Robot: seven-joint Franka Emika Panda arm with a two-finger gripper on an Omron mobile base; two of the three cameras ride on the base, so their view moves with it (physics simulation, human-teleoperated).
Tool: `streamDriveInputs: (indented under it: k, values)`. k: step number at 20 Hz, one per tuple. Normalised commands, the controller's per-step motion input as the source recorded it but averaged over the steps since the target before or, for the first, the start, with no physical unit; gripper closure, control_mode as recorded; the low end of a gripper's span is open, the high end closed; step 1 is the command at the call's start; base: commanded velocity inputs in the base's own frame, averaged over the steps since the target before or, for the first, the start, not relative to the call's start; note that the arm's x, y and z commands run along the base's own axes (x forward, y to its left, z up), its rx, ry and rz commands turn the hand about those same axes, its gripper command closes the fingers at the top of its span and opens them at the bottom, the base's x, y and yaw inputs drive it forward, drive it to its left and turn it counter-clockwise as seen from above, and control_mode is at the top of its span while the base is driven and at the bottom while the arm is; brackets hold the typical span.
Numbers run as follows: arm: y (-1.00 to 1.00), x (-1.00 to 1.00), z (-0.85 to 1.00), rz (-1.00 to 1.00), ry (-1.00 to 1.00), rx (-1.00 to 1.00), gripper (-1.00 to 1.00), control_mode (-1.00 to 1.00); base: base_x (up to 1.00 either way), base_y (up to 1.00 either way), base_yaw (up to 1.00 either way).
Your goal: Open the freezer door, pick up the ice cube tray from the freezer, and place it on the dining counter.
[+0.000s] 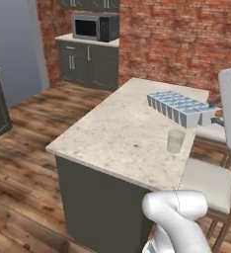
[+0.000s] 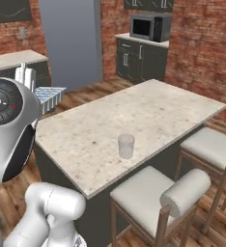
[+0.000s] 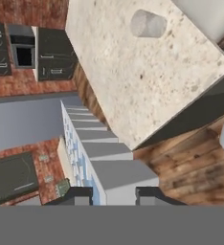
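- dining counter (image 1: 112, 133): long island, beige speckled stone top on a dark grey base, standing on wood plank floor (image 1: 23, 163). Also in right base view (image 2: 148, 116) and in hand view (image 3: 133, 67).
- brick wall (image 1: 176, 44) behind the island; dark cabinets (image 1: 88, 62) against it, with a microwave (image 1: 94, 27) on their top.
- tall flat grey panel (image 2: 69, 41) at back, left of those cabinets; can't tell what it belongs to.
- stools with pale cushions on the island's right side: two in left base view (image 1: 209, 180), two in right base view (image 2: 144, 190).
- ice cube tray (image 1: 179, 106): pale blue-white, grid of small compartments, held in the air. Left base view has it appear over the far right part of the countertop; right base view (image 2: 48, 96) puts it just off the island's left end, beside the arm. It's past the edge, not over the stone.
- hand view: tray (image 3: 97, 153) runs lengthwise away from the fingers, next to the island's corner, floor beneath.
- gripper (image 3: 113, 195): both dark fingertips (image 3: 78, 195) clamped on the tray's near end, one per side. Holding it.
- glass (image 1: 175, 141): small, clear, upright on the countertop near the stool-side edge, well apart from the tray. Also seen in right base view (image 2: 126, 146) and in hand view (image 3: 149, 24).
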Motion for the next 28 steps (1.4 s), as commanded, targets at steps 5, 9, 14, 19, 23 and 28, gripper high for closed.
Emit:
streamDriveInputs:
  k: [5, 9, 14, 19, 23, 28]
  values:
    - [0.00, 0.00, 0.00, 0.00, 0.00, 0.00, 1.00, 1.00, 0.15, 0.55, -0.32]
    - [0.00, 0.00, 0.00, 0.00, 0.00, 0.00, 1.00, 1.00, 0.02, 0.57, -0.38]
    - [0.00, 0.00, 0.00, 0.00, 0.00, 0.00, 1.00, 1.00, 0.00, 0.60, -0.36]
    - [0.00, 0.00, 0.00, 0.00, 0.00, 0.00, 1.00, 1.00, 0.00, 0.63, -0.34]
    - [0.00, 0.00, 0.00, 0.00, 0.00, 0.00, 1.00, 1.00, 0.00, 0.60, -0.32]
    - [0.00, 0.00, 0.00, 0.00, 0.00, 0.00, 1.00, 1.00, 0.00, 0.49, -0.27]
